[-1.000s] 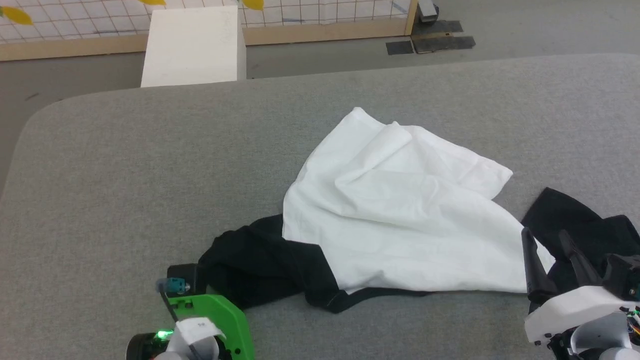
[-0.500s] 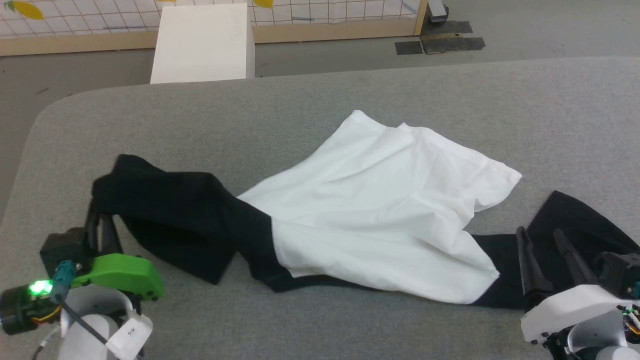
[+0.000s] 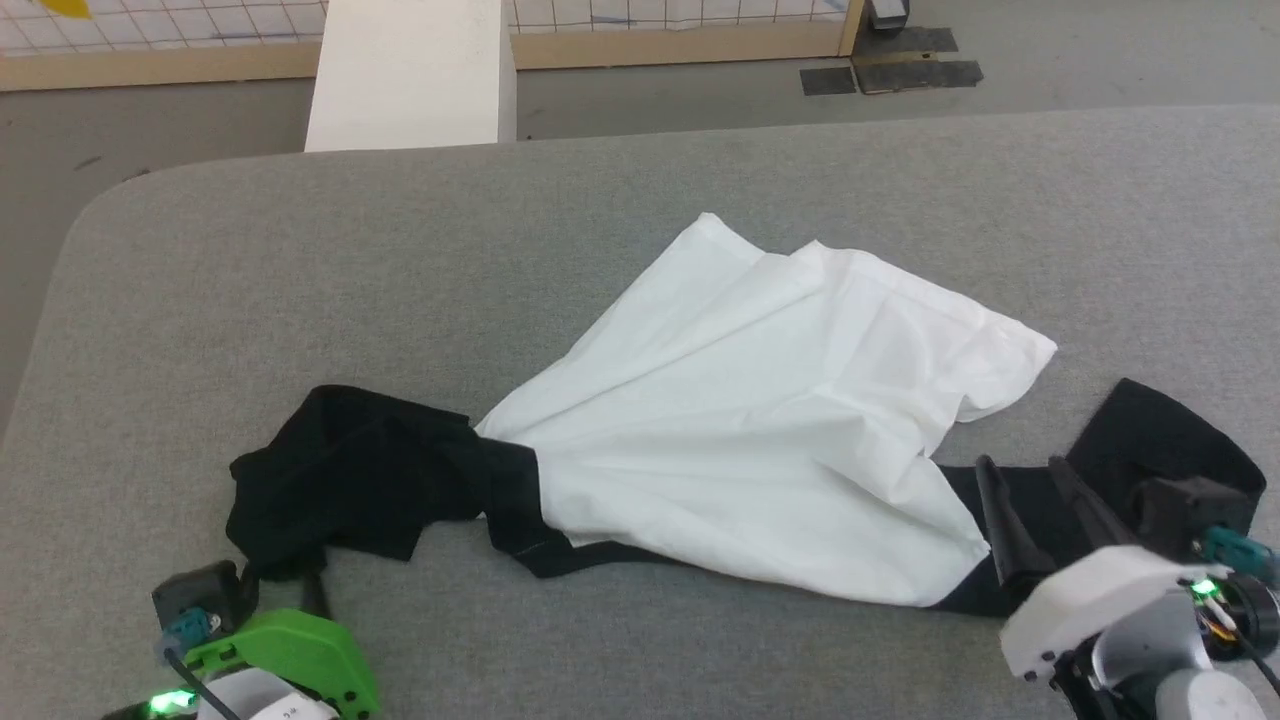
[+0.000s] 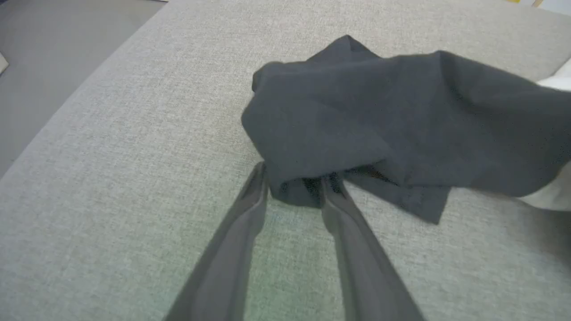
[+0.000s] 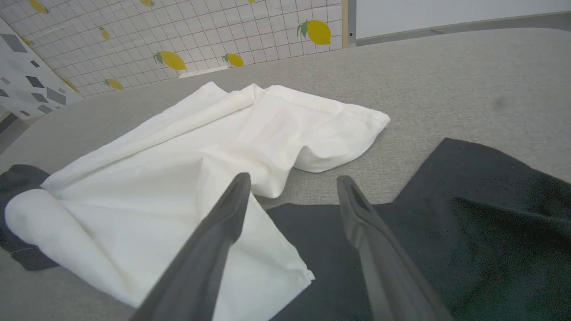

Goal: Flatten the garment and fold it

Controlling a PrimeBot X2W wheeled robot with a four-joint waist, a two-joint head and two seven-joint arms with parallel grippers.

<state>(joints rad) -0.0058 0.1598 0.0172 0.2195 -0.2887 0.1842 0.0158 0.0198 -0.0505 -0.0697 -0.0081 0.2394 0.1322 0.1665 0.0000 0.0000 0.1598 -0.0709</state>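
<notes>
Both jaws gape empty, left at one black end of the garment [image 3: 760, 430], right over the other.

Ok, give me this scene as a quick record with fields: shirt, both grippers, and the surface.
garment: two-tone T-shirt, crumpled, not yet folded
left sleeve: black, bunched up
right sleeve: black, lying flatter
left gripper: open, tips at the left sleeve's edge
right gripper: open, over the black fabric beside the right sleeve
surface: grey table
</notes>
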